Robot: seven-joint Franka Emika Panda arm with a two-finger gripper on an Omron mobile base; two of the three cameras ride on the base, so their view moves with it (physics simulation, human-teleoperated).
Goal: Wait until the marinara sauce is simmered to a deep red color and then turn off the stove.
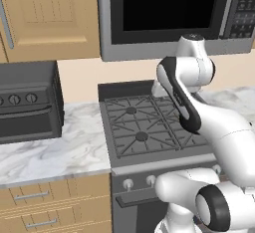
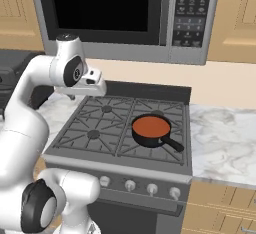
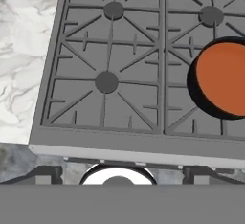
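The stove (image 2: 100, 128) is a dark grey gas range with black grates and a row of silver knobs (image 2: 130, 184) along its front. On its front right burner sits a small black pan (image 2: 172, 144) holding the marinara sauce (image 2: 151, 126), a smooth orange-red disc. From the hand view the sauce (image 3: 225, 79) lies at the right edge, above the stove (image 3: 110, 74). My gripper (image 3: 119, 174) is open, its dark fingertips (image 3: 45, 175) wide apart with nothing between them. The white hand (image 2: 90, 85) hovers above the stove's left side, well clear of pan and knobs.
A silver-framed microwave (image 2: 115, 8) hangs over the range. A black toaster oven (image 1: 27, 102) stands on the marble counter (image 1: 60, 147) to the left. More counter (image 2: 225, 143) runs to the right. Wooden drawers (image 1: 35, 197) sit below.
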